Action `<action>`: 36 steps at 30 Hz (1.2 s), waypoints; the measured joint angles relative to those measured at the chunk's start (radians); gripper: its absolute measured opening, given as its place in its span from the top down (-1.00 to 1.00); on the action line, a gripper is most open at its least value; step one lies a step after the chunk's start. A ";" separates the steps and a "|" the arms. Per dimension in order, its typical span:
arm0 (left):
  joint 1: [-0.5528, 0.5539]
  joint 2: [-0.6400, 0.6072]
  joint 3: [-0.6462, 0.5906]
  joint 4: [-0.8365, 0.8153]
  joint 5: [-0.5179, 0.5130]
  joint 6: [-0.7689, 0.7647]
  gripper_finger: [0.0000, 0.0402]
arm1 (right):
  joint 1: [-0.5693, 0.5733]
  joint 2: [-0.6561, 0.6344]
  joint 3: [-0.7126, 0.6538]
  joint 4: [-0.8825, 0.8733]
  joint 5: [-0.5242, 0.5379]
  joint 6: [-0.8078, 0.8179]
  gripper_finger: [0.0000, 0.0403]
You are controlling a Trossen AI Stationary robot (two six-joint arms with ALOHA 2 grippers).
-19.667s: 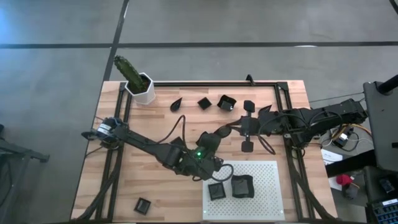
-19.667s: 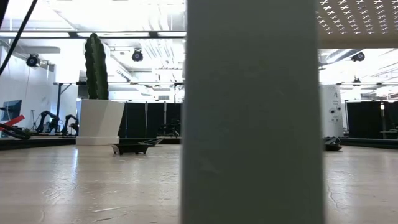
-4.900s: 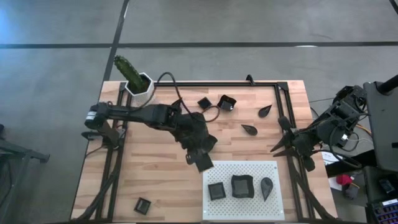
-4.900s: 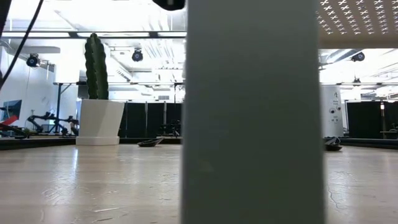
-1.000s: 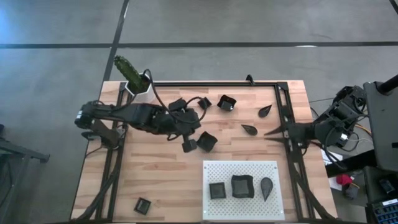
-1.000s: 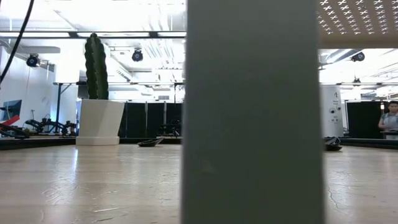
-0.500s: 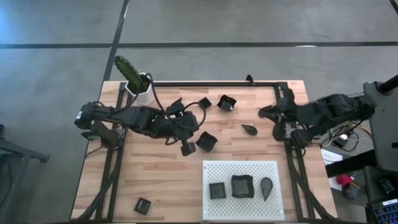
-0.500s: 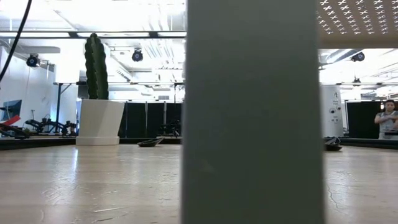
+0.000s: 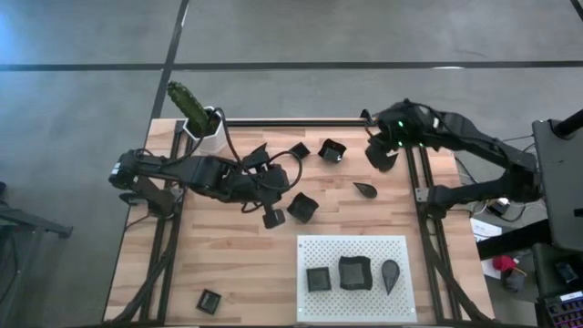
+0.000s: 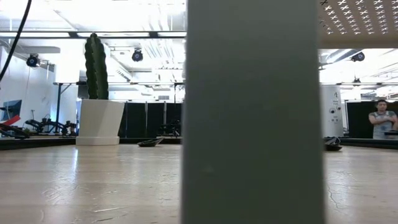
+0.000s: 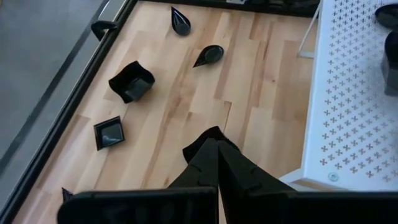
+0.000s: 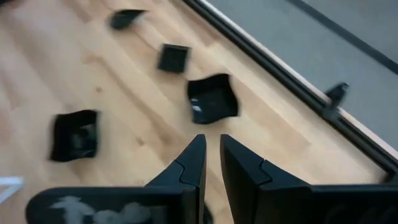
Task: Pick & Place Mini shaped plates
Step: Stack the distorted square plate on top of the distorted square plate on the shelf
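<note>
The white perforated board has three mini shaped plates on it; the rest sit scattered on the table. Left gripper is pinched together, empty. Right gripper hovers, fingers slightly apart, holding nothing.

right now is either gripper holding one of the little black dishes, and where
Nothing is held. The left gripper is shut and bare above the wooden table. The right gripper stands slightly parted, with only bare wood between its fingertips.
</note>
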 joint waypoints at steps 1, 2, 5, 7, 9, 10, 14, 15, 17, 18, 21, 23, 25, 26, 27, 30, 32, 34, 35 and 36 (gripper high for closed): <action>0.000 0.000 0.000 -0.004 0.000 0.009 1.00 | -0.021 0.013 0.000 0.000 0.000 -0.005 0.79; 0.000 0.000 0.000 -0.004 -0.001 0.017 1.00 | -0.039 0.023 -0.001 0.000 -0.001 -0.004 0.79; 0.000 0.000 0.000 -0.006 -0.012 0.049 1.00 | -0.064 0.052 -0.004 0.000 -0.002 -0.005 0.79; 0.004 0.000 0.000 -0.015 -0.021 0.084 1.00 | -0.065 0.071 -0.009 0.001 -0.005 -0.009 0.79; 0.010 0.000 0.000 -0.027 -0.030 0.119 1.00 | -0.064 0.089 -0.012 0.000 -0.008 -0.023 0.79; 0.015 0.000 0.000 -0.036 -0.042 0.137 1.00 | -0.063 0.097 -0.012 0.000 -0.011 -0.027 0.79; 0.059 0.000 0.000 -0.075 -0.112 0.187 1.00 | -0.064 0.140 -0.014 0.013 -0.054 -0.027 0.79; 0.078 0.000 0.000 -0.085 -0.114 0.200 1.00 | -0.064 0.152 -0.014 0.012 -0.057 -0.025 0.79; 0.121 0.000 0.000 -0.108 -0.112 0.224 1.00 | -0.063 0.177 -0.014 0.013 -0.060 -0.011 0.79; 0.144 -0.001 0.000 -0.120 -0.112 0.235 1.00 | -0.064 0.190 -0.015 0.012 -0.060 -0.003 0.79; 0.212 -0.002 0.000 -0.144 -0.111 0.265 1.00 | -0.064 0.232 -0.015 0.012 -0.099 0.003 0.79; 0.250 -0.002 0.000 -0.153 -0.111 0.287 1.00 | -0.063 0.255 -0.016 0.012 -0.126 0.015 0.77; 0.280 -0.002 0.000 -0.154 -0.112 0.313 1.00 | -0.061 0.278 -0.015 0.011 -0.129 0.027 0.72; 0.290 -0.002 0.000 -0.155 -0.112 0.327 1.00 | -0.061 0.289 -0.016 0.010 -0.130 0.027 0.68; 0.298 -0.002 0.000 -0.155 -0.112 0.341 1.00 | -0.061 0.299 -0.015 0.009 -0.130 0.027 0.65; 0.319 -0.002 0.000 -0.156 -0.111 0.387 1.00 | -0.059 0.321 -0.015 0.014 -0.127 0.051 0.52; 0.333 -0.002 0.000 -0.153 -0.112 0.409 1.00 | -0.056 0.338 -0.016 0.030 -0.128 0.111 0.46; 0.347 -0.002 0.000 -0.146 -0.112 0.424 1.00 | -0.053 0.356 -0.016 0.036 -0.128 0.139 0.41; 0.355 -0.002 0.000 -0.144 -0.112 0.433 1.00 | -0.052 0.360 -0.019 0.036 -0.129 0.141 0.39; 0.363 -0.002 0.000 -0.138 -0.112 0.446 1.00 | -0.052 0.364 -0.024 0.036 -0.129 0.150 0.37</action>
